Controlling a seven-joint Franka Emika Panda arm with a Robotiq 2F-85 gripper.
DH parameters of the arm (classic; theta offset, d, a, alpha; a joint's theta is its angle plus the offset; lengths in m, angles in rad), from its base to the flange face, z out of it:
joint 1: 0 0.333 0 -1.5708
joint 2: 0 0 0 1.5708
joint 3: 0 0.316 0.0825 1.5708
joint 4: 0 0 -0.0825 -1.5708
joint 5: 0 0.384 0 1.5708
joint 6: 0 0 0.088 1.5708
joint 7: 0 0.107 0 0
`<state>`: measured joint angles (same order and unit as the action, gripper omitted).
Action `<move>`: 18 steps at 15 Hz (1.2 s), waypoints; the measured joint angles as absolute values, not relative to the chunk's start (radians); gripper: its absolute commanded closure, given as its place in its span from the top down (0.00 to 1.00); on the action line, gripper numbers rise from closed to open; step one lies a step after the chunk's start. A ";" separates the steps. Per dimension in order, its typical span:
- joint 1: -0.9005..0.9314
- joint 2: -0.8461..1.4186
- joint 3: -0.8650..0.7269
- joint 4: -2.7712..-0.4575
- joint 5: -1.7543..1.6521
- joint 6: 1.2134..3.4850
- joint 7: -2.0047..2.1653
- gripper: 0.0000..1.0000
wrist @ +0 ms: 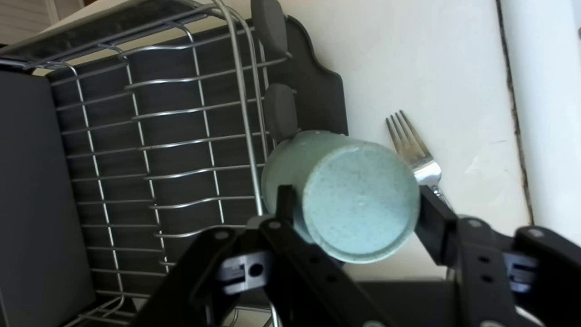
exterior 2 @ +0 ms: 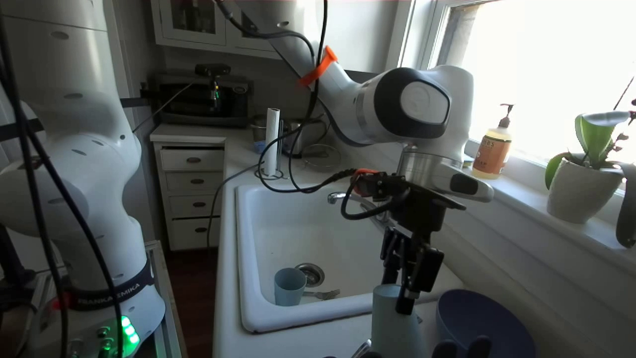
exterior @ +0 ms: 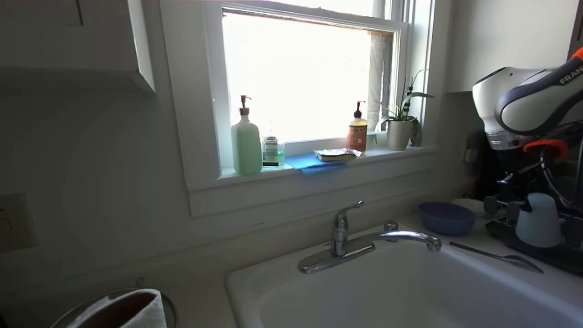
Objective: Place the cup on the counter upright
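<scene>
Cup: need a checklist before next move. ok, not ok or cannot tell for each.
1. Cup upright: not ok. Upside down, base up.
2. Gripper lined up: ok. It straddles the cup at the base end.
3. Firm hold: cannot tell. Whether the gripper clamps the cup doesn't show.
4. Clear of rack: cannot tell. The cup overlaps its edge in the wrist view; any contact is hidden.
5. Counter right beside the cup as landing spot: not ok. A fork lies there, likely in the way.
6. Bowl apart from the cup: ok. A gap shows in an exterior view.
</scene>
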<state>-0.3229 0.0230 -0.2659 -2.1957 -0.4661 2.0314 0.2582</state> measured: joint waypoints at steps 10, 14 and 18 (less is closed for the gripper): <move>-0.307 0.031 -0.266 -2.132 -0.460 1.921 0.237 0.40; -0.294 0.000 -0.263 -2.082 -0.472 1.849 0.232 0.40; -0.275 -0.039 -0.253 -2.062 -0.499 1.807 0.232 0.40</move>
